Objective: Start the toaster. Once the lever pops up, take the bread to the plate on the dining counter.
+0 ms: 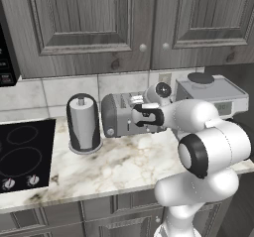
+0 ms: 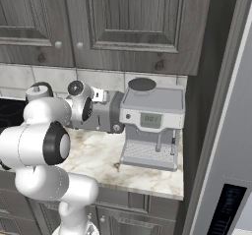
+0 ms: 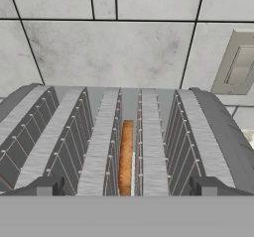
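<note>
One marble worktop (image 1: 124,164) below seemingly grey-brown cabinets (image 1: 89,28).

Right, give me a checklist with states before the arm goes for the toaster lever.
1. Bread seated in a middle slot of the toaster: ok.
2. Gripper open, nothing held: ok.
3. Gripper above the slots, not at a lever: not ok.
4. Lever already pressed down: cannot tell.
5. Paper-towel holder stands apart from the toaster: ok.
6. Coffee machine stands to the other side: ok.
</note>
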{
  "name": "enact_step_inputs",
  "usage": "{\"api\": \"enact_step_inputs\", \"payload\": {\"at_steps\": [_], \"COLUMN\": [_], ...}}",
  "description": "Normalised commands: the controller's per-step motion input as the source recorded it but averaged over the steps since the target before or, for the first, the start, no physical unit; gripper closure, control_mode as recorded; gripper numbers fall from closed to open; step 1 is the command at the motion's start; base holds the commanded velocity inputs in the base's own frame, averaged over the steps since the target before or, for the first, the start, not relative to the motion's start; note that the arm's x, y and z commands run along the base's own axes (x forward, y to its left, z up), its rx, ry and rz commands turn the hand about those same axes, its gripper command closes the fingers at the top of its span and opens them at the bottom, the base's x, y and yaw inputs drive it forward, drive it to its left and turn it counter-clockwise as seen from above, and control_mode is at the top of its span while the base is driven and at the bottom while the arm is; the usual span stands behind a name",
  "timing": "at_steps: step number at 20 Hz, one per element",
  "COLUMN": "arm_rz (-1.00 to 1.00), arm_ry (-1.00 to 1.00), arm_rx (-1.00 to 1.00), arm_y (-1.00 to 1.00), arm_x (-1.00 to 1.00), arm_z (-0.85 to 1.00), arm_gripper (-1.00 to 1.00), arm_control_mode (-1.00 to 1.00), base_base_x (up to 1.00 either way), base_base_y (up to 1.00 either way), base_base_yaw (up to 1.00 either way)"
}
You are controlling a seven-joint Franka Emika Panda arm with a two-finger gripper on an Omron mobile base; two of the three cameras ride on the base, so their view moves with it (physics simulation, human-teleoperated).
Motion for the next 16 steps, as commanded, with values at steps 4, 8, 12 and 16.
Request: {"api": "enact_step_inputs", "payload": {"at_steps": [4, 8, 12, 16], "arm_rz": [0.0, 0.0, 0.0, 0.0], "arm_ry": [0.0, 0.0, 0.0, 0.0], "arm_rx": [0.0, 0.0, 0.0, 0.0], "arm_y": [0.0, 0.0, 0.0, 0.0], "arm_x": [0.0, 0.0, 0.0, 0.0], "arm_z": [0.0, 0.0, 0.0, 0.0], "arm_gripper": [-1.0, -1.0, -1.0, -1.0], "arm_control_mode": [-1.0, -1.0, -1.0, -1.0], "base_base_x": [0.0, 0.0, 0.0, 0.0], "base_base_y": [0.0, 0.0, 0.0, 0.0], "base_base_yaw": [0.0, 0.0, 0.0, 0.0]}}
